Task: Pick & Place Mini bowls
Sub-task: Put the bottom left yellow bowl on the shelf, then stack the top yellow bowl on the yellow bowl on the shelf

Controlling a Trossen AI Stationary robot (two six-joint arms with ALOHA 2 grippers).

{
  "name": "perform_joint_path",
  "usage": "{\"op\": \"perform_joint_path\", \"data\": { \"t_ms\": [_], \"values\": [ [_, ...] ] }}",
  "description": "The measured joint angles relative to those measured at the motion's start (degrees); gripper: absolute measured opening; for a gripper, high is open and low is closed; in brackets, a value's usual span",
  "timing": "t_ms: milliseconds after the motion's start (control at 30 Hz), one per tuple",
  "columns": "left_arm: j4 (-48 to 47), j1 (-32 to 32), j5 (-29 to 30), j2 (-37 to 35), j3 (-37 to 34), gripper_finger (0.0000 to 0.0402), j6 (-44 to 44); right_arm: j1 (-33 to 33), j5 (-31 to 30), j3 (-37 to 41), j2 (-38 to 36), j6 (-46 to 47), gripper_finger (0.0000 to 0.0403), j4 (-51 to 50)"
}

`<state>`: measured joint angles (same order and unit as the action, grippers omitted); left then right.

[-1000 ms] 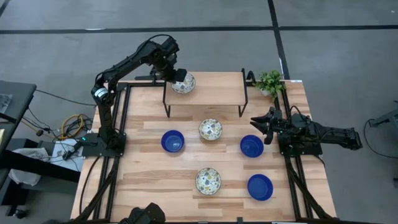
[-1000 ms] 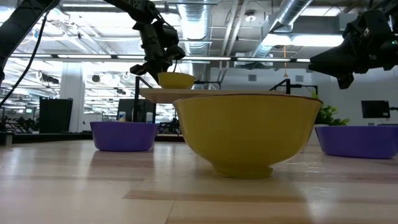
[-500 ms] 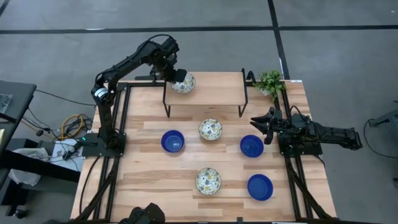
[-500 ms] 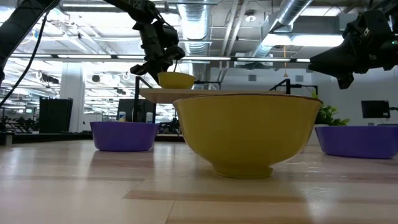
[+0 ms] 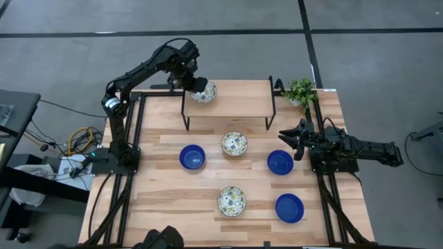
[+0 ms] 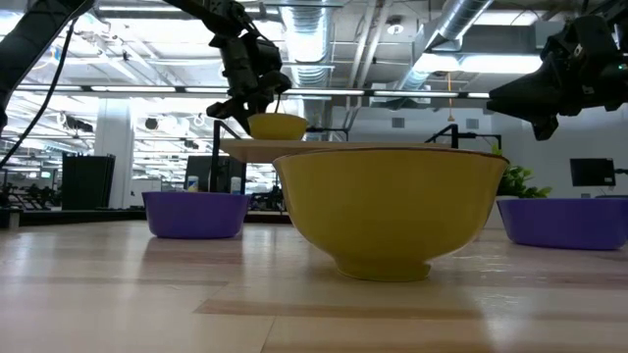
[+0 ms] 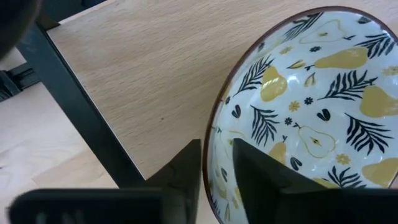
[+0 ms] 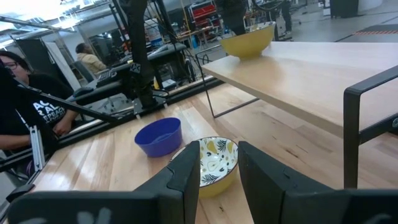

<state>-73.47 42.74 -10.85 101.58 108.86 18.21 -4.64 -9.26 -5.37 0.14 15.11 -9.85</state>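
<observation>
A patterned mini bowl [image 5: 205, 93] stands upright on the raised wooden shelf [image 5: 239, 97] at the table's far side, and my left gripper [image 5: 196, 84] is opening at its rim. Two other patterned bowls [image 5: 234, 144] [image 5: 231, 200] and three blue bowls [image 5: 192, 157] [image 5: 279, 162] [image 5: 289, 207] rest on their bases on the table. My right gripper [image 5: 288, 135] hovers open at the table's right, just beyond the blue bowl there, and touches nothing. In the low view a patterned bowl's yellow outside [image 6: 388, 211] fills the foreground. My left gripper [image 7: 216, 180] straddles the patterned bowl's rim [image 7: 211, 140] on the side toward the table's left, with one finger [image 7: 261, 177] inside the bowl and the other [image 7: 183, 177] outside. The fingers come from above, slanting down. The bowl sits upright with its base on the shelf [image 7: 137, 81].
The shelf stands on thin black legs [image 5: 185, 114] [image 5: 271, 111] above the table's far half. A small green plant [image 5: 300, 90] is at the far right corner. Bare wood lies on the shelf's right part. People [image 8: 25, 93] show in the room beyond the table.
</observation>
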Motion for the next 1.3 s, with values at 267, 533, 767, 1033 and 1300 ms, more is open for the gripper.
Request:
{"op": "perform_joint_path", "data": {
  "t_ms": [267,533,767,1033,1300],
  "values": [
    [0.1,0.1,0.3,-1.9,0.0,0.0144,0.1,0.0,0.0,0.0,0.0,0.0,0.0098,0.0],
    [1.1,0.1,0.9,-8.1,0.0,0.0149,1.9,0.0,0.0,0.0,0.0,0.0,0.0098,0.0],
    [1.5,0.1,1.8,-15.0,0.0,0.0148,3.1,0.0,0.0,0.0,0.0,0.0,0.0098,0.0],
    [1.5,-3.3,1.9,-20.5,0.0,0.0146,3.7,0.0,0.0,0.0,0.0,0.0,0.0098,0.0],
    [1.6,-10.5,8.8,-22.1,0.0,0.0145,2.8,0.0,0.0,0.0,0.0,2.2,0.0098,0.0]
  ]
}}
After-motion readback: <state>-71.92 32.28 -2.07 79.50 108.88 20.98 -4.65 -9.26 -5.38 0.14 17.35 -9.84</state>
